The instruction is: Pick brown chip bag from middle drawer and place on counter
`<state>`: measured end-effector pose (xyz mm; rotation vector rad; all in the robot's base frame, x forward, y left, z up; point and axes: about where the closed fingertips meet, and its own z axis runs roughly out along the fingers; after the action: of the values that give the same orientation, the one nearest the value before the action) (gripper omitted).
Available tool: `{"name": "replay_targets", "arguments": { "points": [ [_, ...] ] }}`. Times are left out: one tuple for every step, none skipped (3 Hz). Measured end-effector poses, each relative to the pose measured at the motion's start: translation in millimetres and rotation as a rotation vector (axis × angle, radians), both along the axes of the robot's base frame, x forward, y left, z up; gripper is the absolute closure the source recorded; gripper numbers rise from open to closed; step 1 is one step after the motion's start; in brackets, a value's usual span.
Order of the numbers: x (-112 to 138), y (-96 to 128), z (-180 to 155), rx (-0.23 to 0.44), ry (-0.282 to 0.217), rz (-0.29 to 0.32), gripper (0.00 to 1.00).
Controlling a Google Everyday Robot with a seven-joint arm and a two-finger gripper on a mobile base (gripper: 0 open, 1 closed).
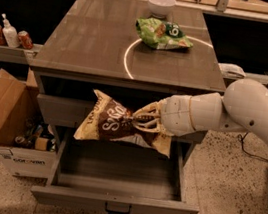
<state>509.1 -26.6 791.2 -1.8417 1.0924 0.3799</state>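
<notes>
My gripper [139, 120] is shut on the brown chip bag [108, 123], gripping it near its right half. The bag hangs in the air above the open middle drawer [114, 201], level with the closed drawer front above it. The bag's pale yellow ends stick out left and right. Blue strips trail from the drawer's front handle [116, 210]. The counter [84, 35] with its thin white circle line lies behind and above the bag. My white arm [239, 110] reaches in from the right.
A green chip bag [161, 34] lies on the counter across the circle's line, with a white bowl [161, 4] behind it. An open cardboard box [5, 119] stands on the floor at left. Cans and a bottle [9, 34] sit on a low shelf at left.
</notes>
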Motion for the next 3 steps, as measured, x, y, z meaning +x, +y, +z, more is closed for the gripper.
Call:
{"name": "replay_targets", "arguments": {
  "points": [
    [0.0, 0.0, 0.2, 0.0, 0.0, 0.0, 1.0],
    [2.8, -0.5, 35.4, -0.016, -0.065, 0.02, 1.0],
    [9.3, -6.0, 96.2, -0.059, -0.189, 0.034, 1.0]
  ]
}}
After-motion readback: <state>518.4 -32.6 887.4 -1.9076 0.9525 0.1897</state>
